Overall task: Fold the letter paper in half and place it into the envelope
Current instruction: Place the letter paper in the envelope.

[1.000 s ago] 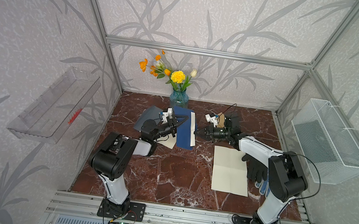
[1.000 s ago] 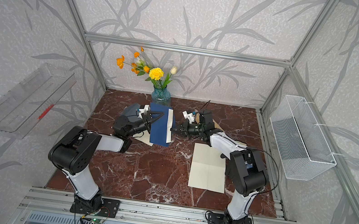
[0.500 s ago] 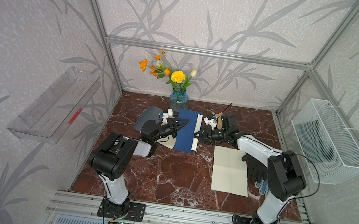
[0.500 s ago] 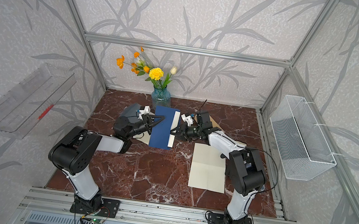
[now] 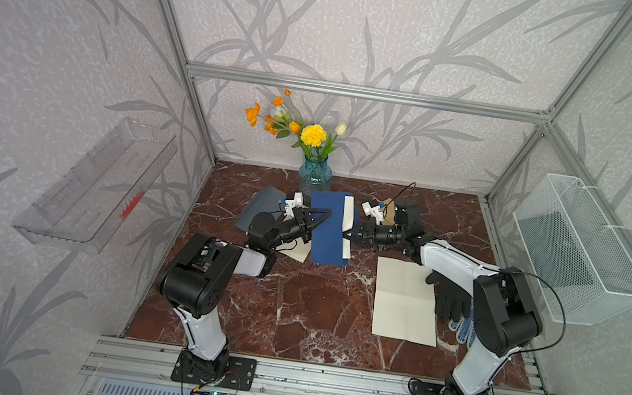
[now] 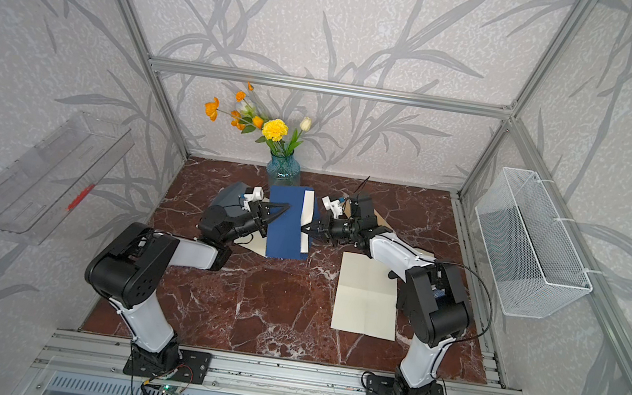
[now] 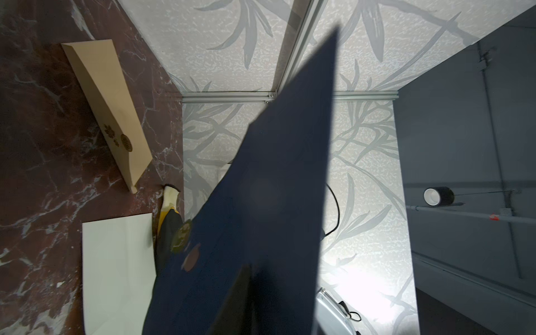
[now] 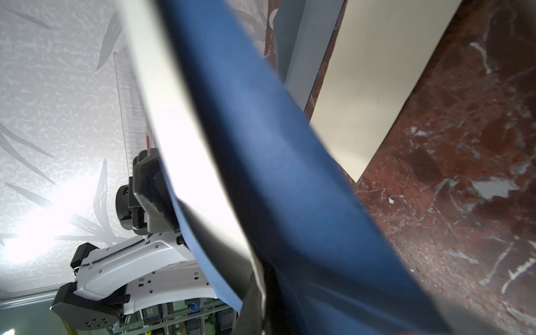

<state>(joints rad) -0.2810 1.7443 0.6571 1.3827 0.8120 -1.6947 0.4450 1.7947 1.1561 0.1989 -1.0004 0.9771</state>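
Now that the envelope [image 5: 327,242] has swung flatter than a second ago, it hangs clear of the counter [image 5: 311,311]: left pincer [image 5: 323,219] spread loosely astride its left edge, right pincer [image 5: 347,235] pressed tight on its right edge. Further back, that pale strip looks like the letter paper [image 5: 348,207], only part-way in, I think; it wants pushing home.

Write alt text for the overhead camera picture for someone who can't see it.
Two robot arms meet at a navy blue envelope over a brown marble table: the right gripper is shut on one edge, the left gripper has its jaws apart at the opposite edge. A creased cream sheet lies by the right arm; a flower vase stands behind.
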